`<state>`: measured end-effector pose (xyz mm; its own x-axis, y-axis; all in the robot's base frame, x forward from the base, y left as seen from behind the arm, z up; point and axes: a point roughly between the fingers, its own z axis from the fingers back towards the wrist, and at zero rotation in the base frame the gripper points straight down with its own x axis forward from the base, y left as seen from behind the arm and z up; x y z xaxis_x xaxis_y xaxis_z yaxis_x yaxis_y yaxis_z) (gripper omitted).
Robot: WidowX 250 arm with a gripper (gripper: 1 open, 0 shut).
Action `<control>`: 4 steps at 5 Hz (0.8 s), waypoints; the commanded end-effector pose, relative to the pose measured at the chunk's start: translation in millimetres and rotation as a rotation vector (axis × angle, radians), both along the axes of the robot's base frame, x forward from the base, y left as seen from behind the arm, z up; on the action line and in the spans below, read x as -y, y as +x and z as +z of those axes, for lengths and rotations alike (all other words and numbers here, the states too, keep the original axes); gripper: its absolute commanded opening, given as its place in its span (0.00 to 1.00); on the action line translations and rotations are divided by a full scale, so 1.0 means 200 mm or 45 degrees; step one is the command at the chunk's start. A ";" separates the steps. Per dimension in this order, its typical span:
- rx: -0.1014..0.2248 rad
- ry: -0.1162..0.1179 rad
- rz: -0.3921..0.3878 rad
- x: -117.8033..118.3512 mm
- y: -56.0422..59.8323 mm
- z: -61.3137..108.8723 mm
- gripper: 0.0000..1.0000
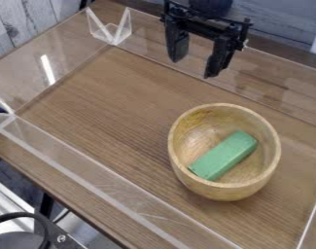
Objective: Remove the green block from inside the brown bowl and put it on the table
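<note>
The hand (198, 55) hangs above the far part of the tabletop (102, 112), pointing straight down, with its two dark fingers (179, 46) spread wide and nothing between them. It holds nothing and touches nothing. Spread this far, it looks ready to come down over something, not to carry it.

The green block (224, 156) lies inside the brown bowl (226, 151), resting flat on the curved floor. Its long axis runs diagonally, from about the 1 o'clock side of the bowl toward the 7 o'clock side. The bowl's slope likely settled it there, along the lowest part of the bowl. The thick tan wall rings it on every side, so the block cannot be slid out; it has to be lifted over the rim.

Seen from the hand, the bowl sits at roughly 6 o'clock in the picture, nearer the camera, and well apart from the fingers. The block's centre is at roughly 6 o'clock from the hand, only slightly to the right. The fingers stand side by side across the picture, while the block lies on a slant, so some turn of the wrist may be needed to close across its narrow width.

None of the task is done yet. Bare wood at the bowl's 9 o'clock side offers plenty of room to set the block down, inside the low clear walls (69, 173).
</note>
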<state>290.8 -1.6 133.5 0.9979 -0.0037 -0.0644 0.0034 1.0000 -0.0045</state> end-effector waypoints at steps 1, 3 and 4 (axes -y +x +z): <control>-0.038 -0.001 -0.135 0.06 -0.05 -0.03 1.00; -0.069 -0.037 -0.361 0.20 -0.14 -0.17 1.00; -0.071 -0.062 -0.368 0.22 -0.13 -0.22 1.00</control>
<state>258.7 -43.5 80.0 0.9467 -0.2846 -0.1506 0.2778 0.9585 -0.0645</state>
